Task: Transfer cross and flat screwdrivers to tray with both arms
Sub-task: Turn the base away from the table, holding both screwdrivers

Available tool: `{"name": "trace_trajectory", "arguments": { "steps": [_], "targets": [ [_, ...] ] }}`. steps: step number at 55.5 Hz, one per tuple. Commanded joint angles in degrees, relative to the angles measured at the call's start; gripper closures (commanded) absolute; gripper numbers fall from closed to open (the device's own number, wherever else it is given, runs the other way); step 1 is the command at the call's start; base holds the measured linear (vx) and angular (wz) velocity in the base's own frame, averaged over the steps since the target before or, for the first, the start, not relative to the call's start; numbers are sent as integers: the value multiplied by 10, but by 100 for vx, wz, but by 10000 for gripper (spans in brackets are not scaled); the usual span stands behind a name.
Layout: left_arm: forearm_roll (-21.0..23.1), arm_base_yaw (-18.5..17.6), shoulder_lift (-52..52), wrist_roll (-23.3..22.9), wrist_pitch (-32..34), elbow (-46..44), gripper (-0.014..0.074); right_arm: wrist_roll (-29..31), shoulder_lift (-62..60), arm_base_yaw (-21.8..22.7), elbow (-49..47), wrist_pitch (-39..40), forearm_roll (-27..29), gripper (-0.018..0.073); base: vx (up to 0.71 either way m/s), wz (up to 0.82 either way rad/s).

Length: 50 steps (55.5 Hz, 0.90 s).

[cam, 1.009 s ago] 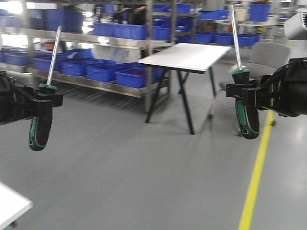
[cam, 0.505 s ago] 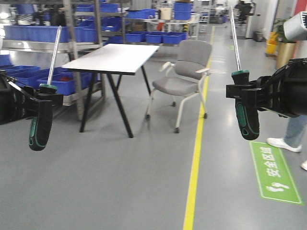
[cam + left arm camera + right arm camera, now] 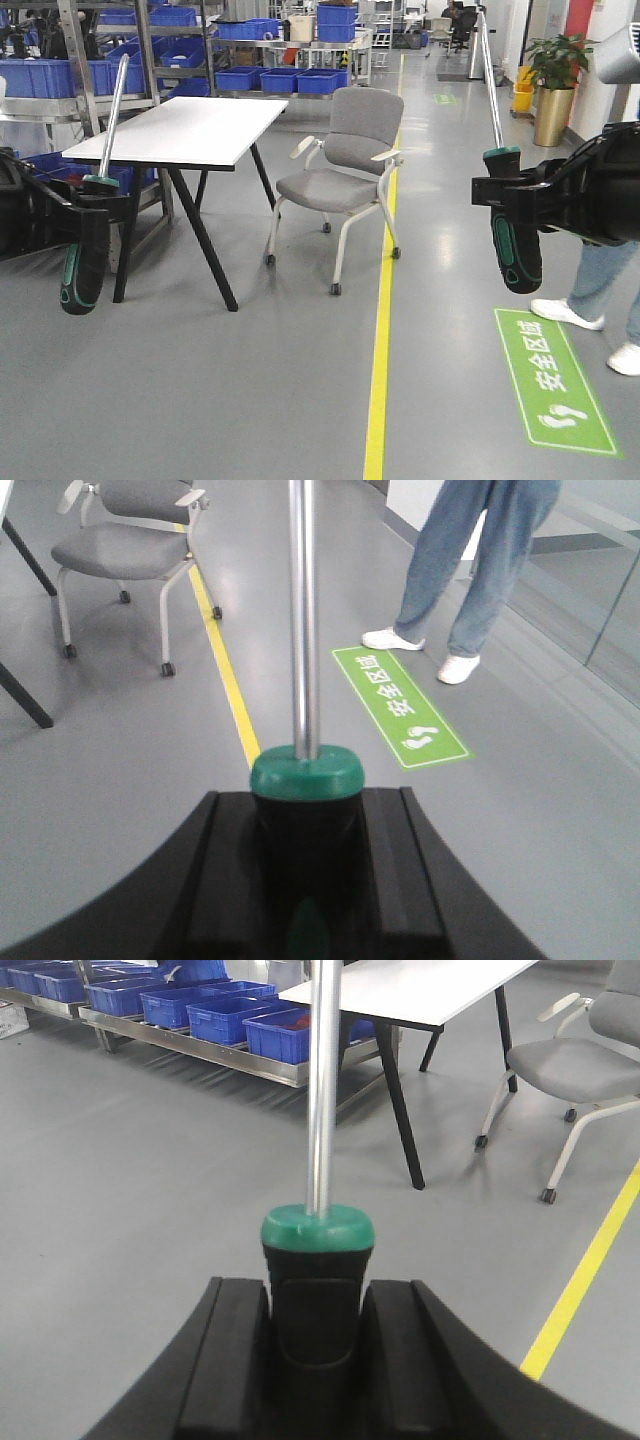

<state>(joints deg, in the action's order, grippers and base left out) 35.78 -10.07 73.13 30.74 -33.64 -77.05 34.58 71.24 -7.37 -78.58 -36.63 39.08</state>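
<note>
Two alike screwdrivers with black-and-green handles and long steel shafts are held upright, shafts pointing up. My left gripper is shut on the handle of the left screwdriver, seen close in the left wrist view as a green collar between black jaws. At the right, my right gripper is shut on the other screwdriver, whose collar sits between the jaws of the right gripper. Which one is cross and which flat cannot be told. The tray is out of view.
A white table on black legs stands ahead left, a grey chair beside it. Shelves with blue bins line the back. A yellow floor line, a green floor sign and a person's legs are at the right.
The whole scene has swept leftward in view as the base turns right: shelves slid away, chair and yellow line moved toward the centre, and the floor sign and a person came into view. Both grippers keep holding their screwdrivers.
</note>
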Motion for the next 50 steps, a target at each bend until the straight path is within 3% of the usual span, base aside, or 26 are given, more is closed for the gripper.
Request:
{"name": "trace_trajectory", "arguments": {
  "steps": [1,22,50],
  "targets": [
    [21,-2,-20,-4,42,-21,594,3,-14,1,-20,40,22,566,43,11],
    [21,-2,-20,-4,42,-21,594,3,-14,1,-20,40,22,566,46,28],
    [21,-2,-20,-4,41,-21,594,3,-14,1,-20,41,22,566,53,51]
  ]
}}
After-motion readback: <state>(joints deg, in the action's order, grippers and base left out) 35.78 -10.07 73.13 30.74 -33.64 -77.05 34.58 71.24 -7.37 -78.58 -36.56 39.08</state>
